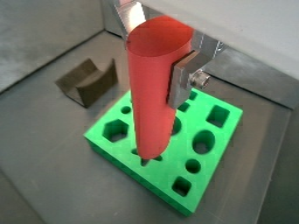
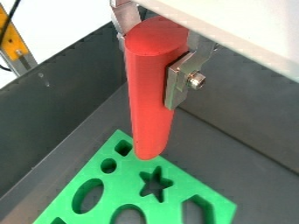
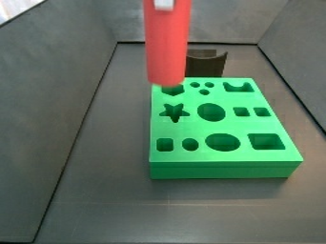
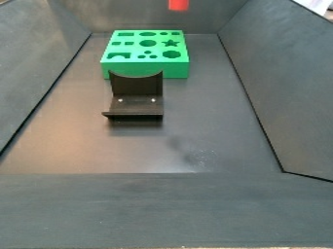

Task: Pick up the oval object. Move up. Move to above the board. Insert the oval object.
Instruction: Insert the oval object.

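My gripper (image 1: 152, 79) is shut on the oval object (image 1: 149, 96), a tall red peg held upright between the silver fingers (image 1: 177, 83). It shows the same way in both wrist views, gripper (image 2: 149, 74) and peg (image 2: 149, 96). The peg hangs over the green board (image 1: 216, 171), its lower end above the holes near one corner (image 3: 167, 57). In a side view only the peg's tip (image 4: 177, 4) shows, clear above the board (image 4: 146, 60). The board's star, round and square holes lie open (image 2: 105, 197) (image 3: 230, 157).
The dark fixture (image 4: 135, 103) stands on the floor beside the board, also seen in a wrist view (image 1: 84, 84) and behind the board in a side view (image 3: 205, 63). Sloping dark bin walls (image 4: 39, 88) enclose the floor.
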Motion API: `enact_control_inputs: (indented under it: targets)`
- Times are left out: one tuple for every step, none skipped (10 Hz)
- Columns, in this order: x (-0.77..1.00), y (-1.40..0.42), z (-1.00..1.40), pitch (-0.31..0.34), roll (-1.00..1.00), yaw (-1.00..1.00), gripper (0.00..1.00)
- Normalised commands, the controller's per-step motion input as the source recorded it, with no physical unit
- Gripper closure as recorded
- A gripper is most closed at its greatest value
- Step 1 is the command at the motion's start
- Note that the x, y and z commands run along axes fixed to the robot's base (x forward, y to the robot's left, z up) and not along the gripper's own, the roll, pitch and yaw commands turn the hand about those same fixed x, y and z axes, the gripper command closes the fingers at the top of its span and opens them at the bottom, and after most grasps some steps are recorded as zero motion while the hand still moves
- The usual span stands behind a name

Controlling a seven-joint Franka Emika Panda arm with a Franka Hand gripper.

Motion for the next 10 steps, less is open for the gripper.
enact_control_inputs:
  targets:
    - [0.63, -0.19, -0.24, 0.149, 0.14, -0.10, 1.00]
    - [0.71, -0.08, -0.08, 0.210, 0.13, -0.14, 1.00]
    - [0.68, -0.03, 0.00, 0.216, 0.12, -0.17, 1.00]
    - [0.67, 0.00, 0.00, 0.227, 0.11, -0.17, 1.00]
    - [0.65, 0.00, 0.00, 0.283, 0.13, -0.14, 1.00]
    - [0.64, 0.00, 0.00, 0.290, 0.13, -0.13, 1.00]
    - [0.67, 0.00, 0.00, 0.263, 0.12, -0.14, 1.00]
    - [0.71, -0.02, -0.10, 0.304, 0.17, -0.07, 1.00]
    - [0.71, -0.03, -0.08, 0.334, 0.17, -0.04, 1.00]
    - [0.76, -0.20, -0.14, 0.271, 0.14, -0.03, 1.00]
